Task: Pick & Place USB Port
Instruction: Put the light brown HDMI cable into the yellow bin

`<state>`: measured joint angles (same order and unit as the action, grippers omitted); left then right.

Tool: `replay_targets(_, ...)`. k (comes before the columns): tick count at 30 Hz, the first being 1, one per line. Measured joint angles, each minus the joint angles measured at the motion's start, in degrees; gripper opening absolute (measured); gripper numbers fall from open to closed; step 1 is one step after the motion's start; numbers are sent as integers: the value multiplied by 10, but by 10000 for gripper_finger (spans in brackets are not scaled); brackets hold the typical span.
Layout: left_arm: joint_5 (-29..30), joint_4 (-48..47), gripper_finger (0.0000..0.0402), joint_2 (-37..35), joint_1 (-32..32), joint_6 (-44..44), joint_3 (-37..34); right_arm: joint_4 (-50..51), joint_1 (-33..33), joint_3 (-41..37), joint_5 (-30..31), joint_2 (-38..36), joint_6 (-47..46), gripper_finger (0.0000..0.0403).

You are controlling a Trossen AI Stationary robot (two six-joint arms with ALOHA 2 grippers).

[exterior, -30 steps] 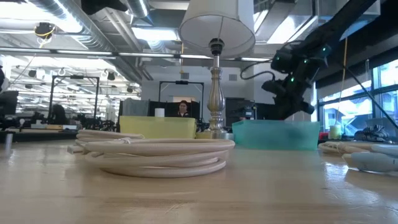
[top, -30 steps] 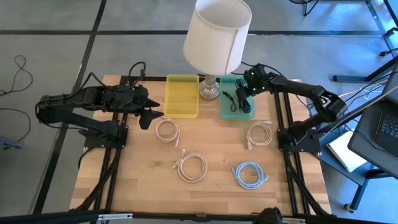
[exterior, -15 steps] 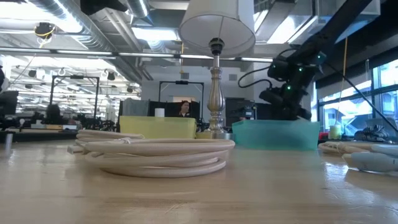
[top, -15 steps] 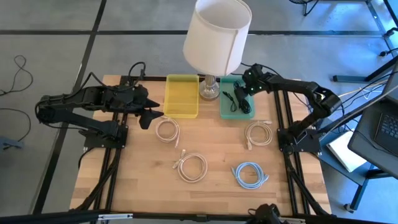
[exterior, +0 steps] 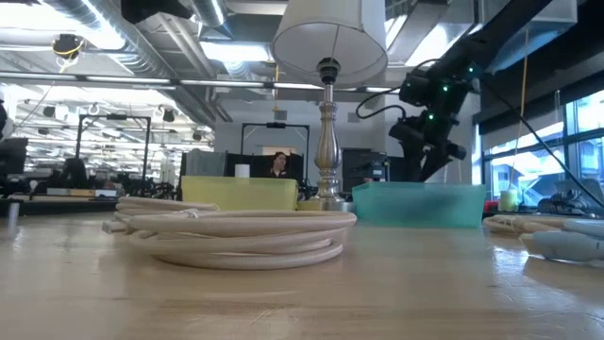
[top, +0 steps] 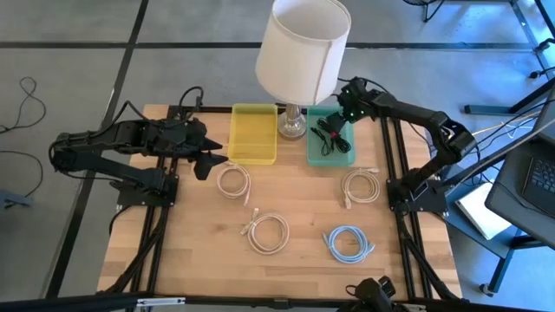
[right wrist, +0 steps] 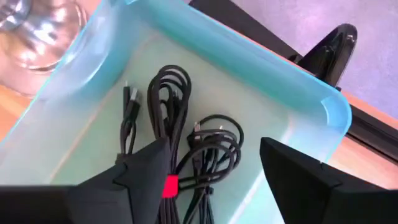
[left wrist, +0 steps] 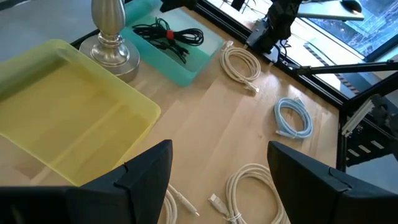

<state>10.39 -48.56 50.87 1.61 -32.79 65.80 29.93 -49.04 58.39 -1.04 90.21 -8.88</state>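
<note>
Black USB cables lie bundled on the floor of the teal bin at the table's far side; one bundle has a red tie. My right gripper hangs open just above them, over the bin's far end, touching nothing. My left gripper waits open at the table's left, beside the yellow bin, with nothing between its fingers.
A lamp stands between the two bins, its shade overhanging both. Coiled cream cables and a blue one lie on the wooden table. The yellow bin holds nothing.
My right gripper has opened over the teal bin, dipped toward it, then risen and drawn a little toward the table's far edge. The black cables stay in the bin.
</note>
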Motion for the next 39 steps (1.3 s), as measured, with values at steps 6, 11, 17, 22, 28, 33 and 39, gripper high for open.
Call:
replay_targets(6,0,-21,257,0,0,-3,0,110,0,38,80,0,25,235)
replay_targets(11,0,-35,257,0,0,-6,0,250,-8,49,189,-8,65,226)
replay_targets(17,-8,-43,257,0,0,-6,0,378,-22,8,185,-105,81,223)
replay_targets(22,-14,-45,257,0,0,-6,0,443,13,-25,155,-260,14,214)
replay_targets(28,-11,-45,257,0,0,0,0,454,76,-59,-58,-456,-142,199)
replay_targets(33,-11,-45,257,0,0,0,0,460,178,-85,-172,-603,-320,181)
replay_targets(39,-11,-45,257,0,0,4,0,390,239,-97,-207,-729,-456,162)
